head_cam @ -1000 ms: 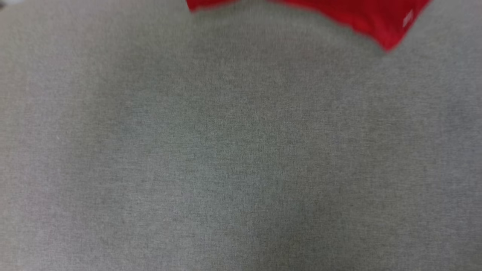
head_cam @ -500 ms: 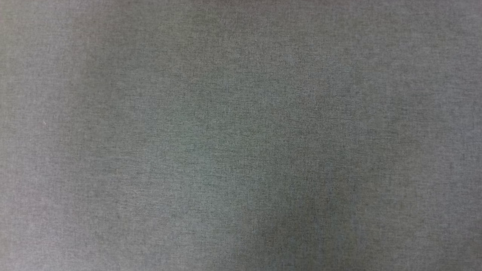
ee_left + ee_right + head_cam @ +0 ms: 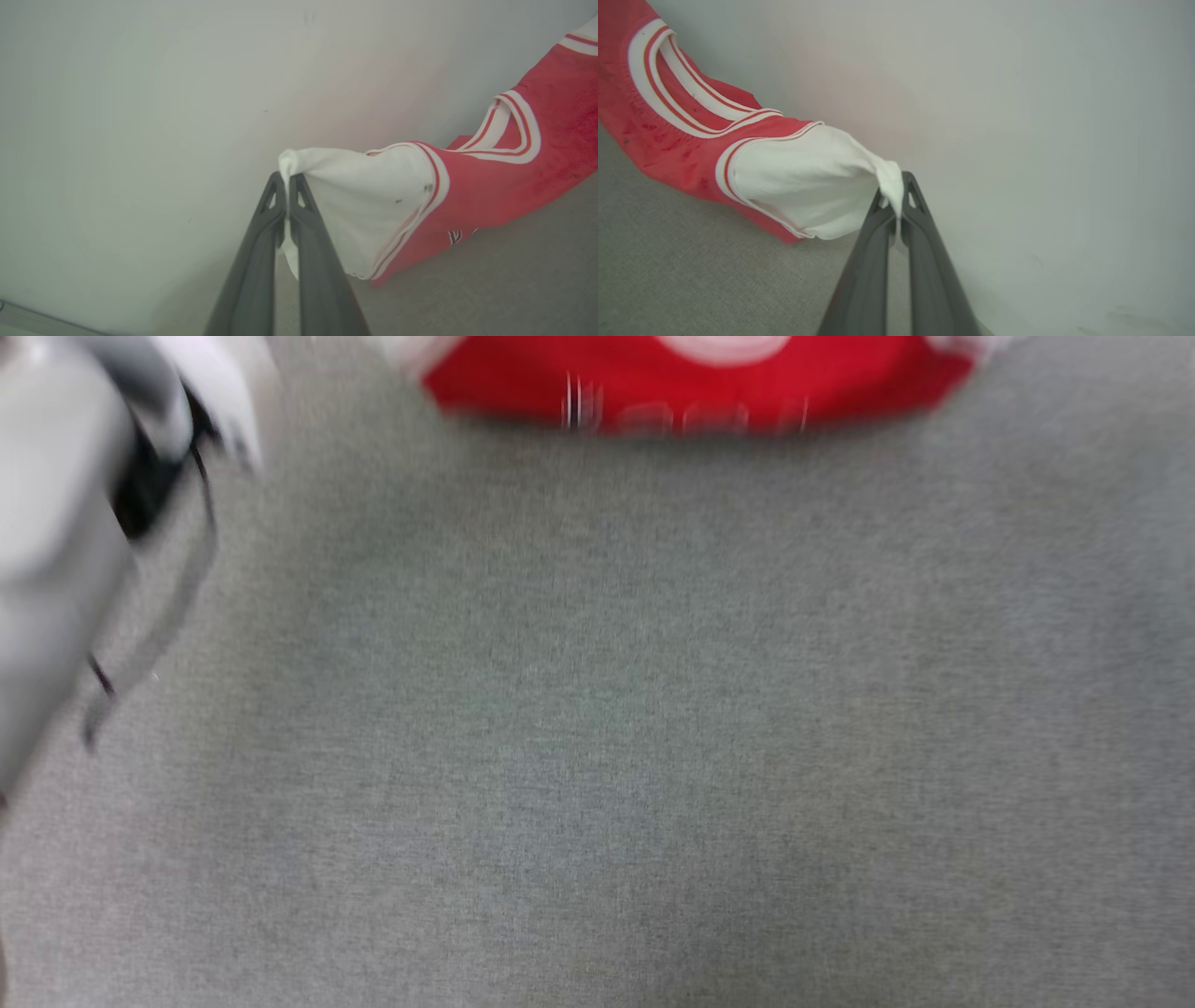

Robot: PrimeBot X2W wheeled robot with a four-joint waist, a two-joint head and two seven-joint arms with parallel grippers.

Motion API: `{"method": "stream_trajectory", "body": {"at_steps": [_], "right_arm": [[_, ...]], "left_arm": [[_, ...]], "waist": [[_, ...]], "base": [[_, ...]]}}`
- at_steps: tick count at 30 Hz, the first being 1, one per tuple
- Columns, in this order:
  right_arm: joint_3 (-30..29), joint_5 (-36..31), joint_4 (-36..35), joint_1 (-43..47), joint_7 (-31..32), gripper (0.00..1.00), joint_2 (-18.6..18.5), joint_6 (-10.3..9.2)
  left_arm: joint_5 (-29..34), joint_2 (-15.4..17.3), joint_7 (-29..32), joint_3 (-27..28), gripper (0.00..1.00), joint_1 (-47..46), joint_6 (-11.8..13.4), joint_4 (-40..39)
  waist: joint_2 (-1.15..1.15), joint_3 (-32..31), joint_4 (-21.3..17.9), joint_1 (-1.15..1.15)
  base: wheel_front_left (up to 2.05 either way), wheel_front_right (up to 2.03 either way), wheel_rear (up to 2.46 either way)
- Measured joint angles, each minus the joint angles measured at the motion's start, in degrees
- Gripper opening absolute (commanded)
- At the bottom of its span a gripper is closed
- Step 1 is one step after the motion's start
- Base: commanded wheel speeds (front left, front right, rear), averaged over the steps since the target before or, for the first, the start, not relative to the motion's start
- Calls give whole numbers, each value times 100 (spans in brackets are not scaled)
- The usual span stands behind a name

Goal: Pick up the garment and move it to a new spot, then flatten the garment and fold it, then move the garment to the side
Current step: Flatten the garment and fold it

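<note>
The garment (image 3: 691, 383) is a red jersey with white sleeves and striped trim, blurred at the top edge of the head view over the grey cloth surface. In the left wrist view my left gripper (image 3: 287, 179) is shut on the tip of one white sleeve (image 3: 369, 196), and the red body (image 3: 537, 163) stretches away to the right. My right gripper (image 3: 896, 182) is shut on the other white sleeve (image 3: 803, 186) in the right wrist view, where the red body (image 3: 654, 121) and the collar trim run off to the upper left.
A grey fabric-covered surface (image 3: 597, 728) spreads below the garment. A pale wall (image 3: 163, 93) stands behind it in both wrist views. A blurred pale forearm (image 3: 65, 523) with dark cable crosses the head view's upper left.
The head view has shifted and blurred: the garment left the picture half a second ago and now shows again at the top edge, collar side up, with a pale forearm entering at the left.
</note>
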Motion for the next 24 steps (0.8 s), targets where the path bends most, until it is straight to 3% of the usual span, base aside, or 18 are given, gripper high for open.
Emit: {"method": "stream_trajectory", "body": {"at_steps": [12, 24], "right_arm": [[102, 397, -786, 2909, -296, 0, -142, -1], [-726, 593, -1468, 5448, 1, 0, -748, -1]], "left_arm": [[-957, 722, -142, -125, 0, 3283, 822, -1505], [-1633, 1610, -49, -422, 0, 5419, 1604, -2695]], "waist": [[0, -917, -121, -1], [0, -1811, -190, -2]], "base": [[0, 0, 0], [0, 0, 0]]}}
